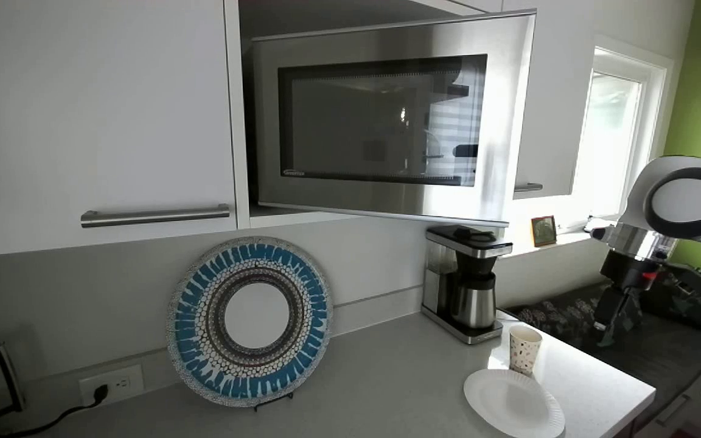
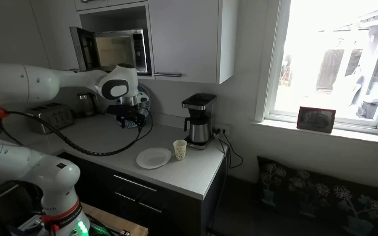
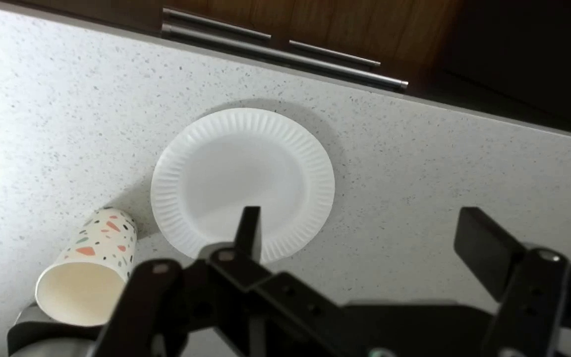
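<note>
My gripper (image 3: 362,220) is open wide, its two black fingers far apart with nothing between them. It hangs above the grey speckled counter in the wrist view, and its left finger overlaps the edge of a white paper plate (image 3: 246,173). The plate lies flat and bare, also seen in an exterior view beside the cup (image 2: 180,150). That paper cup (image 3: 99,243) stands upright, patterned with terrazzo flecks and open at the top. In both exterior views the gripper (image 2: 131,122) is held above counter height, apart from plate and cup.
A microwave (image 1: 381,201) in the wall cabinet has its door swung open. Behind the cup stands a coffee maker (image 2: 199,127) with a steel carafe. A blue patterned round plate (image 1: 187,316) leans on the wall. The toaster (image 2: 56,118) and kettle (image 2: 85,104) are farther along the counter.
</note>
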### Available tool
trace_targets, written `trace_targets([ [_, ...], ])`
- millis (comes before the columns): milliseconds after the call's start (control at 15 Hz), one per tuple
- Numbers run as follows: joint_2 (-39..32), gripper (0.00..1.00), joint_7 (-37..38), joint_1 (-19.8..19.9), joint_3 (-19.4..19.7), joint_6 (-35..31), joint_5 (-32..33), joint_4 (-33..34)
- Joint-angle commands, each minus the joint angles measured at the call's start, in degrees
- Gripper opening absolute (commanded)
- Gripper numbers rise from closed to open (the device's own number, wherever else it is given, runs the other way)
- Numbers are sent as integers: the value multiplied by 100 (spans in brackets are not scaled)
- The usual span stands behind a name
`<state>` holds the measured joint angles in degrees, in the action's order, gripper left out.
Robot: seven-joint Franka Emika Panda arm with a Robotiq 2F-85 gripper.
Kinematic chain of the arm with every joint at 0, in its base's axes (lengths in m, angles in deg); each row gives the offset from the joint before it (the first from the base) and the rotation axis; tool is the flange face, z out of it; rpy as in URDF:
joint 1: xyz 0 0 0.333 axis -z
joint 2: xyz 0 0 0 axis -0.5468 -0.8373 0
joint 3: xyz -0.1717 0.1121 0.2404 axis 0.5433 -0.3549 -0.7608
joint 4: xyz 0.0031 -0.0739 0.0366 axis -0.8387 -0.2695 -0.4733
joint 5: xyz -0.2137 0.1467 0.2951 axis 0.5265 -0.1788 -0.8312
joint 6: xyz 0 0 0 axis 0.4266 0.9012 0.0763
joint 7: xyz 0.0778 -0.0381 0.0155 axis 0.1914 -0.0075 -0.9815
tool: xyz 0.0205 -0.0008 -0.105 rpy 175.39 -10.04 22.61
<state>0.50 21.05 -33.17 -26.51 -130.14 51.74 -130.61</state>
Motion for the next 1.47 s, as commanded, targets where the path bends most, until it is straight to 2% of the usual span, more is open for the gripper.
trace_targets([
  [0,-1195,100,-161,0,256,55,-362,495],
  [400,-2618,100,-1166,198,552,4,-1030,1060],
  [667,-3604,100,-2132,561,681,93,-2179,1492],
  [933,-4375,100,-2848,1116,493,281,-3052,1855],
  [1400,-5403,100,-3363,1917,48,437,-3264,2348],
])
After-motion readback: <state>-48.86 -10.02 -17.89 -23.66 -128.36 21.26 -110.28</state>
